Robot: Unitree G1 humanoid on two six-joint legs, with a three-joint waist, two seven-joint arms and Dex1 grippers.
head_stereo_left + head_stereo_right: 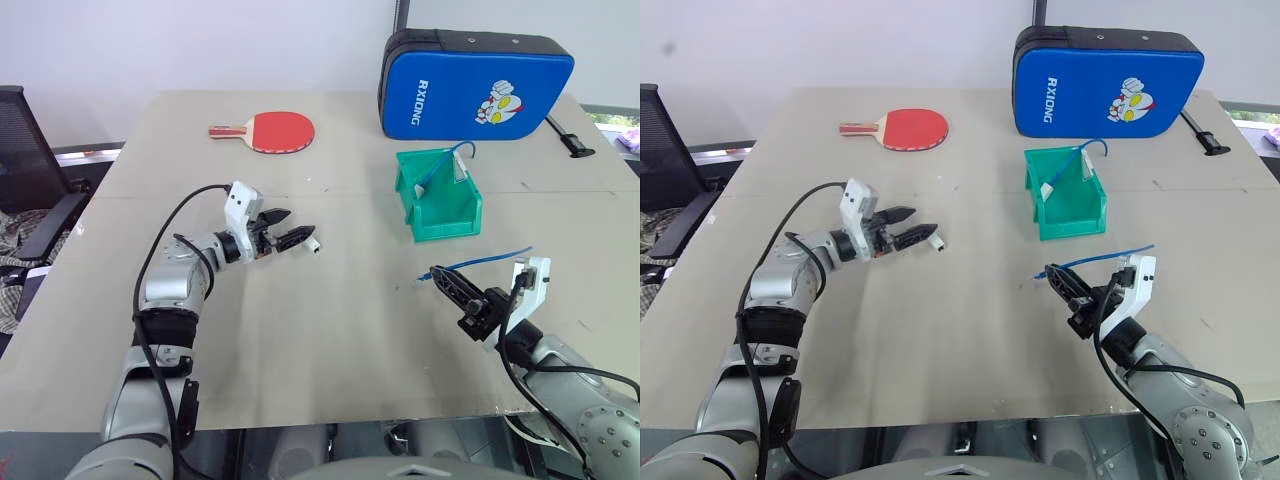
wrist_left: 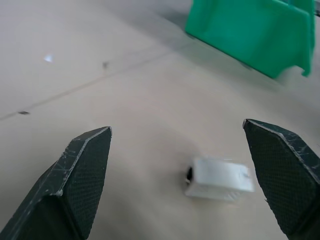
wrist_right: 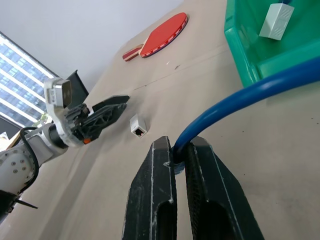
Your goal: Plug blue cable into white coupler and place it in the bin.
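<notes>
Your right hand [image 3: 172,165] is pinching the blue cable [image 3: 240,97] right at its plug end; the cord is thin and fairly stiff, trailing away behind the fingers, so keep hold there. Your left hand [image 1: 290,232] is standing wide open, the white coupler [image 2: 220,179] lying loose on the bench [image 1: 330,340] just off its fingertips. It looks light, hard, likely skittish: take it by the flat sides, socket left clear. The bin [image 1: 440,200] is sitting well beyond both hands.

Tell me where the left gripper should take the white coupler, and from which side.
Grip the white coupler across its two plain side walls, keeping the dark socket face uncovered for the blue cable. It lies flat on the table, already between the open fingers of the left gripper, so come down from above.
</notes>
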